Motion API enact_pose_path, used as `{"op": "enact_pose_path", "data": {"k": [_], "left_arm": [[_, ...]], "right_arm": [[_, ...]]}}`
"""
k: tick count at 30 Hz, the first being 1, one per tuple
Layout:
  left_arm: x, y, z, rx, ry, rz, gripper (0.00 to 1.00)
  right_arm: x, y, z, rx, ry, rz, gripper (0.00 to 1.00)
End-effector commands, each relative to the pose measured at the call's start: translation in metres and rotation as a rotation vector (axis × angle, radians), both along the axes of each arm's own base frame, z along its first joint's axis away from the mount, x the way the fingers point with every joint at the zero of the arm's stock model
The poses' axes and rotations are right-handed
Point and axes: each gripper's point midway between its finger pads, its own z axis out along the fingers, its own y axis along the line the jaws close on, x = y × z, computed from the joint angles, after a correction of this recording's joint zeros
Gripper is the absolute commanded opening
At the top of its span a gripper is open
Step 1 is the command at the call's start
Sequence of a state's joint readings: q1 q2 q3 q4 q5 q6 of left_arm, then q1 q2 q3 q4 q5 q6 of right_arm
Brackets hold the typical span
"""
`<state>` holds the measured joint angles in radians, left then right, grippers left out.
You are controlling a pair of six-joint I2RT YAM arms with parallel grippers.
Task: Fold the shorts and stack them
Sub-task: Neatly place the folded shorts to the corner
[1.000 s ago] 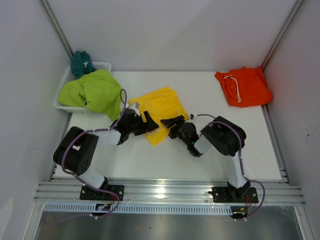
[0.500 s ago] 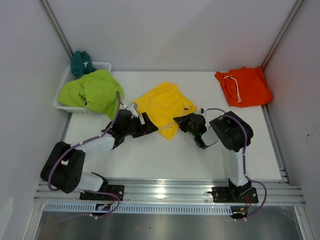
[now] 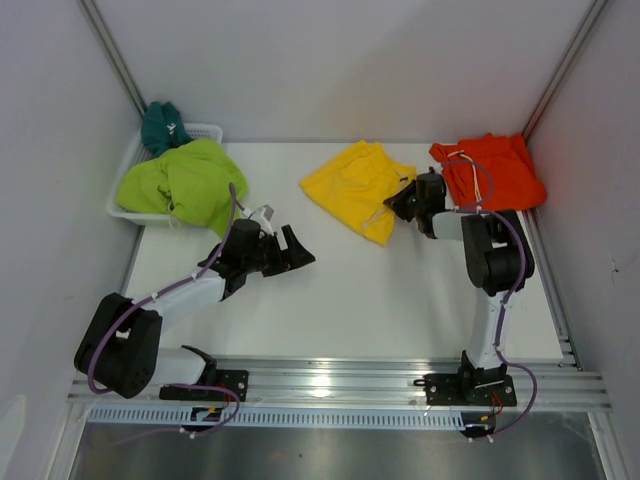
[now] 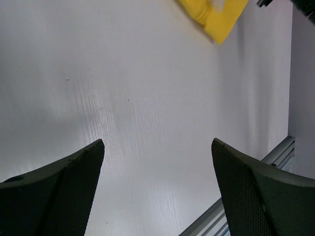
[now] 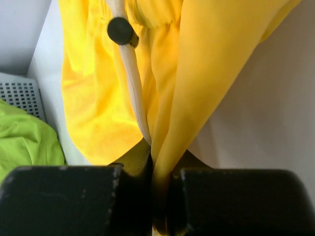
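Basket mostly hidden under lime-green shorts

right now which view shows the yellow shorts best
Top external: the whole yellow shorts show, lying beside the orange pair. Right wrist gives only a close fold pinched in the right hand. Left wrist catches just one corner.

Item one: yellow shorts, a fold pinched tight in my right end effector, the cloth running up from the closed jaws.
Item two: I see a pale drawstring with a dark tip, lying on the yellow cloth.
Item three: lime-green shorts beside a white basket.
Item four: bare surface alongside.
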<state>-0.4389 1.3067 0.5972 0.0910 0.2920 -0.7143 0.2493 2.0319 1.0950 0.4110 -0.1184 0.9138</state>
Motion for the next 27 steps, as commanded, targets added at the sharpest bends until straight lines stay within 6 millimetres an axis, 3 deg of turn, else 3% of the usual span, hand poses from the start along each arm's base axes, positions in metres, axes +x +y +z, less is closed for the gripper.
{"op": "enact_pose_path", "data": {"k": [1, 5, 7, 8, 9, 14, 17, 19, 20, 22, 27], "left_arm": [[0.002, -0.006, 0.008, -0.009, -0.035, -0.026, 0.91], [0.0, -0.006, 0.005, -0.009, -0.029, -0.032, 0.91], [-0.001, -0.007, 0.005, -0.01, -0.029, -0.036, 0.91], [-0.001, -0.007, 0.004, -0.008, -0.028, -0.037, 0.91], [-0.001, -0.006, 0.004, -0.009, -0.028, -0.035, 0.91], [-0.002, -0.006, 0.002, -0.001, -0.025, -0.041, 0.91], [-0.001, -0.007, 0.003, -0.004, -0.027, -0.043, 0.91], [-0.001, -0.008, 0.002, -0.005, -0.02, -0.048, 0.91], [-0.002, -0.009, 0.002, -0.004, -0.016, -0.055, 0.91], [-0.002, -0.009, 0.003, -0.001, -0.018, -0.059, 0.91], [-0.004, -0.011, 0.005, 0.016, -0.003, -0.08, 0.91]], "right_arm": [[0.016, -0.038, -0.008, -0.097, 0.058, 0.059, 0.07], [0.047, -0.072, 0.0, -0.135, 0.048, 0.07, 0.07], [0.051, -0.092, -0.003, -0.182, 0.073, 0.085, 0.06], [0.067, -0.094, 0.007, -0.192, 0.045, 0.101, 0.06], [0.064, -0.099, 0.002, -0.23, 0.074, 0.143, 0.06], [0.091, -0.095, 0.023, -0.287, 0.047, 0.289, 0.06], [0.094, -0.094, 0.028, -0.296, 0.042, 0.34, 0.06], [0.108, -0.094, 0.047, -0.334, -0.012, 0.378, 0.06], [0.104, -0.094, 0.048, -0.324, 0.014, 0.404, 0.06], [0.12, -0.112, 0.071, -0.325, -0.036, 0.412, 0.06], [0.118, -0.126, 0.091, -0.352, -0.069, 0.471, 0.02]]}}
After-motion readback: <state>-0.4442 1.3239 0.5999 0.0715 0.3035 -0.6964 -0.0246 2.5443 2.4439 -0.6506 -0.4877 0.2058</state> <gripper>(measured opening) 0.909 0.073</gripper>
